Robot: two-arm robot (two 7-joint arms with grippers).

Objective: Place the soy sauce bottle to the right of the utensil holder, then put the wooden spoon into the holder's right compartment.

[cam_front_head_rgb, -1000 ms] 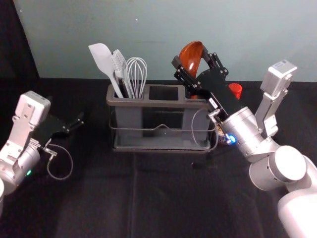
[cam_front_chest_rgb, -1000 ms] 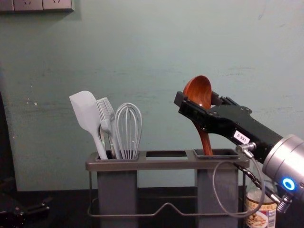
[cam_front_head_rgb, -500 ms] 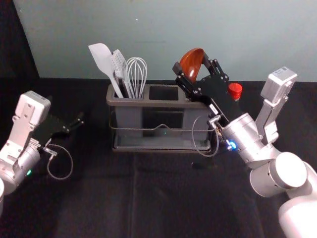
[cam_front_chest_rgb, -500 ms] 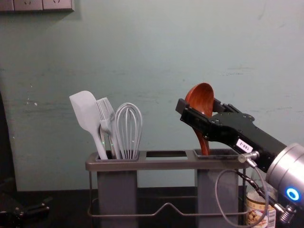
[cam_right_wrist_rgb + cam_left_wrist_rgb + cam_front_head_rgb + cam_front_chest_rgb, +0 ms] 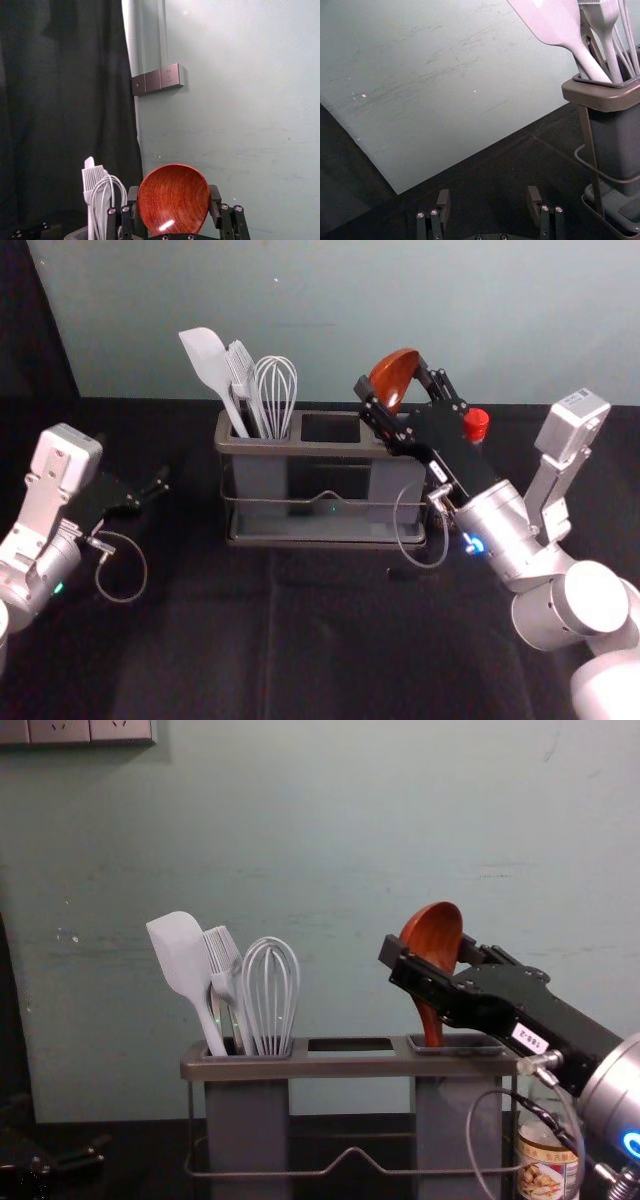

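Note:
The wooden spoon (image 5: 394, 376) stands bowl-up, my right gripper (image 5: 397, 382) shut on its bowl. In the right wrist view the bowl (image 5: 173, 199) sits between the pads of my right gripper (image 5: 173, 201). In the chest view the spoon's handle (image 5: 430, 1023) reaches down into the right compartment of the utensil holder (image 5: 350, 1064); its lower end is hidden. The soy sauce bottle (image 5: 545, 1170) stands right of the holder, partly behind the right arm; its red cap (image 5: 476, 424) shows in the head view. My left gripper (image 5: 160, 486) is parked at the left; its own fingers (image 5: 443, 205) are apart.
A white spatula (image 5: 180, 955), a brush (image 5: 222, 955) and a whisk (image 5: 271, 990) fill the holder's left compartment. The middle compartment (image 5: 330, 428) lies between the two others. A wall rises behind the table (image 5: 250, 640).
My right gripper and the spoon have moved down and slightly to the right, the handle sinking deeper into the right compartment. The left arm has stayed still.

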